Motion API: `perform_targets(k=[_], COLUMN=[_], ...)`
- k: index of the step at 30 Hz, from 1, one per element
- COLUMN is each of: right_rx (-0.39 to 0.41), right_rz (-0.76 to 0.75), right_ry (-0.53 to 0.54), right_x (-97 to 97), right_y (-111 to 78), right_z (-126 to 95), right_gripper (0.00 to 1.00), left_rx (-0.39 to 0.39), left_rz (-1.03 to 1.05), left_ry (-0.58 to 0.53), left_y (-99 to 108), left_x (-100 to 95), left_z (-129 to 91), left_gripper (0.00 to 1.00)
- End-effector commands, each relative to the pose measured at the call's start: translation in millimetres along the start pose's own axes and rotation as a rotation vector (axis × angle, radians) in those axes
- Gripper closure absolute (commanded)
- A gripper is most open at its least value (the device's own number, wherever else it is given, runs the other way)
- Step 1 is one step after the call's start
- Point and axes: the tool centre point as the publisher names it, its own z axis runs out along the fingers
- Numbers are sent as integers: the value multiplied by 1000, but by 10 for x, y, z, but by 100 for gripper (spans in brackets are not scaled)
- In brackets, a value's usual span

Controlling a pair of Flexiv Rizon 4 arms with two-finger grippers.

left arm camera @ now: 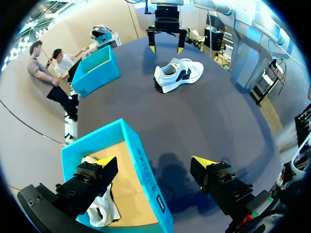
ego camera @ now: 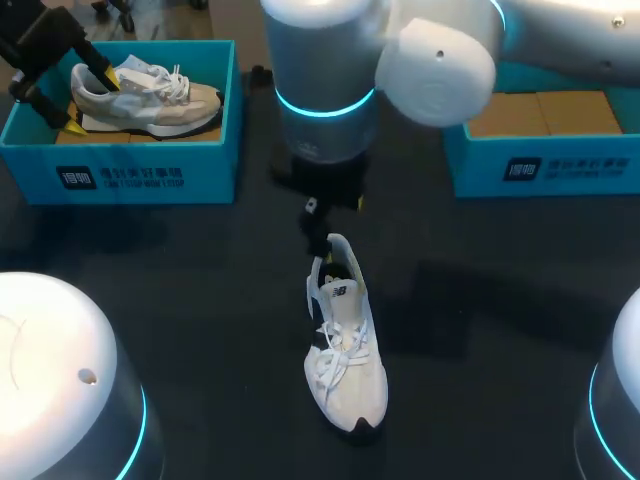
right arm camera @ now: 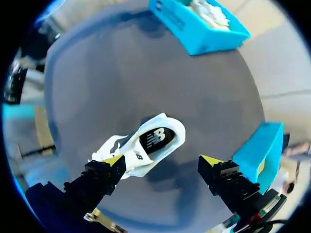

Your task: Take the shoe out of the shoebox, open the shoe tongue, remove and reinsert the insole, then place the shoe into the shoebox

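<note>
A white sneaker [ego camera: 345, 345] lies on the dark table, toe toward the front edge, with its tongue up and its laces loose. My right gripper [ego camera: 320, 235] hangs just over its heel. In the right wrist view this gripper [right arm camera: 163, 160] is open, with the sneaker [right arm camera: 146, 143] below and close to one finger, not gripped. My left gripper [ego camera: 90, 103] is open over the left blue shoebox [ego camera: 150, 175], which holds a second pale sneaker [ego camera: 150, 95]. The left wrist view shows its gripper [left arm camera: 154, 162] astride the box wall [left arm camera: 146, 170], touching nothing.
A second blue shoebox [ego camera: 560, 165] with a bare cardboard floor stands at the back right. My right arm's big body crosses the back middle above the table. Dark tabletop surrounds the sneaker on all sides.
</note>
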Motion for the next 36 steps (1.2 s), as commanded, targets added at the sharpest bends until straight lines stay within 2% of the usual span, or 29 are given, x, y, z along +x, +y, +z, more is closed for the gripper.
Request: perform_targets(k=[1,5,6,9,12,17,20,28,36], right_rx=[-5,-5,25,45,23,-12,-20,23,19], right_rz=[-703,-703,-725,-762,-771,-752,-734,-635,-571], right_ry=[26,26,10,-5,-8,-32,-22,-12,-28], right_x=[-1,-1,-10,-131,-262,-356,-371,-343,-435], right_y=[2,2,36,84,96,114,161,247,318], right_z=[2,2,28,119,184,266,320,477,688], right_gripper=[0,0,0,0,0,0,0,0,0], left_rx=[-2,-2,-2,-2,-2,-2,-2,-2,-2], left_rz=[0,0,0,0,0,0,0,0,0], left_ry=[2,2,2,2,2,2,2,2,2], left_y=[3,3,3,3,3,3,3,3,3], left_x=[-1,-1,-1,-1,-1,-1,-1,-1,-1], left_z=[-6,-6,-6,-6,-6,-6,-6,-6,-6], left_gripper=[0,0,0,0,0,0,0,0,0])
